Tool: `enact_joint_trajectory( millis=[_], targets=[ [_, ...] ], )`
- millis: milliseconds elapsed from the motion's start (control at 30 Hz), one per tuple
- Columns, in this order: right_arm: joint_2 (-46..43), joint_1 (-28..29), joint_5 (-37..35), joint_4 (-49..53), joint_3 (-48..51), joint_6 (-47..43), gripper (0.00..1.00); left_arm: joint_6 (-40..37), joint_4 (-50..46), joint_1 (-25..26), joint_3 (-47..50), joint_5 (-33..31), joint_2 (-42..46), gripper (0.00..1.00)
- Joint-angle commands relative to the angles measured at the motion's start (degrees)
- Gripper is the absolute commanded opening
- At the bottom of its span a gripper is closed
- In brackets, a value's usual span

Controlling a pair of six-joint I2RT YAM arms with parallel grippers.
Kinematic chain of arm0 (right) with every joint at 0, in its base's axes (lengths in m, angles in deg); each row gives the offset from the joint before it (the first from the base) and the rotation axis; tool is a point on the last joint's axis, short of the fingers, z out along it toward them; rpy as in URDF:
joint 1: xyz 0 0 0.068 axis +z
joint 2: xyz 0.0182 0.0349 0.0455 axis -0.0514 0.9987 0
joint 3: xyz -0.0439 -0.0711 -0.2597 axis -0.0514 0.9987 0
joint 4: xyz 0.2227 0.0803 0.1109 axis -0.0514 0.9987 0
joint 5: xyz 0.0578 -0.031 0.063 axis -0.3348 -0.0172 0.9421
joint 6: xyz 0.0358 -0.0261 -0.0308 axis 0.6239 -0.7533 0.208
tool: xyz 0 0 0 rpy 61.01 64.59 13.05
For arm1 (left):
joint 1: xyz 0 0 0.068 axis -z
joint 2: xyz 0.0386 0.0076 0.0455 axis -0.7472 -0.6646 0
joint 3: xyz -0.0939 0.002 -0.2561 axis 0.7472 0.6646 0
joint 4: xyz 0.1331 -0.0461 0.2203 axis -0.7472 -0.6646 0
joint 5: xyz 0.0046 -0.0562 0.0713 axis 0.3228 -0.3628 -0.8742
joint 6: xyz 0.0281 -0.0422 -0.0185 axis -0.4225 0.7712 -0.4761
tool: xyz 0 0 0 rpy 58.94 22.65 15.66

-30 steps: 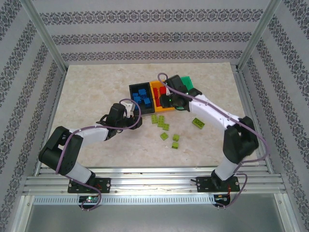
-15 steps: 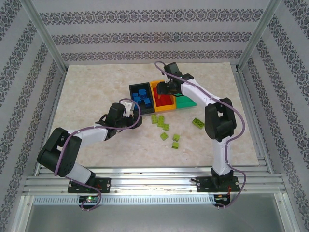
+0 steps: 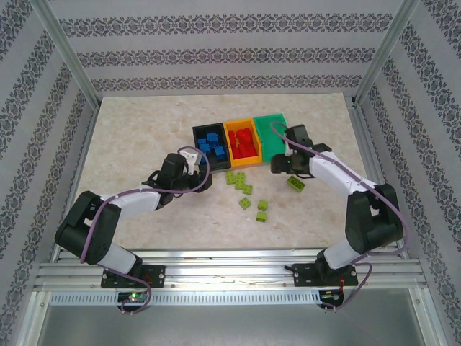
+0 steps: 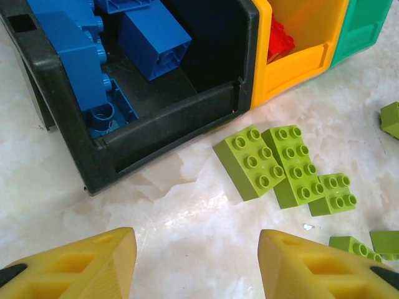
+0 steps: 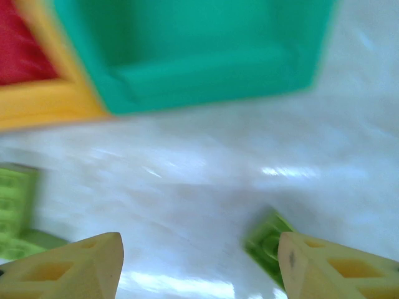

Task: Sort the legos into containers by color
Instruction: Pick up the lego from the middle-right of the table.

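Three bins stand in a row: the black bin [image 3: 209,140] holds blue bricks [image 4: 153,37], the orange-yellow bin [image 3: 242,142] holds red bricks [image 4: 280,41], and the green bin [image 3: 271,128] looks bare inside. Lime green bricks [image 3: 240,182] lie loose in front of the bins, with one [image 3: 296,183] further right. My left gripper [image 3: 207,182] is open and empty, low over the table just short of the black bin and the lime bricks [image 4: 274,163]. My right gripper [image 3: 277,167] is open and empty in front of the green bin [image 5: 193,56]; a lime brick [image 5: 269,244] lies beside its right finger.
More lime bricks [image 3: 262,210] lie nearer the front on the marble tabletop [image 3: 144,137]. Patterned walls and metal frame posts enclose the table on three sides. Open tabletop lies at the left and far right.
My right arm has swung from over the orange-yellow bin back toward the front right, down in front of the green bin. The left arm has stayed still.
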Motion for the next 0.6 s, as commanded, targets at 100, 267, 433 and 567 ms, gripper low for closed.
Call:
enact_joint_trajectory(
  millis=[100,267,433,567],
  targets=[
    [1.24,-2.55,-2.34,1.2,4.11,0.01,0.73,1.29,1.5,-1.05,0.08,2.48,-0.35,0.55],
    [5.77,-3.56,-2.44,2.63,2.44,-1.82,0.73,0.75,0.95,-1.0,0.18,1.99,0.28,0.55],
    [9.9,-4.39,-4.83,4.22,0.31,-2.64,0.73,0.66,0.84,-1.04,0.22,2.3,0.47,0.55],
    [11.14,-4.22,-5.35,5.0,-0.79,-3.18,0.71,0.81,0.94,-1.04,0.14,2.82,0.25,0.55]
  ],
)
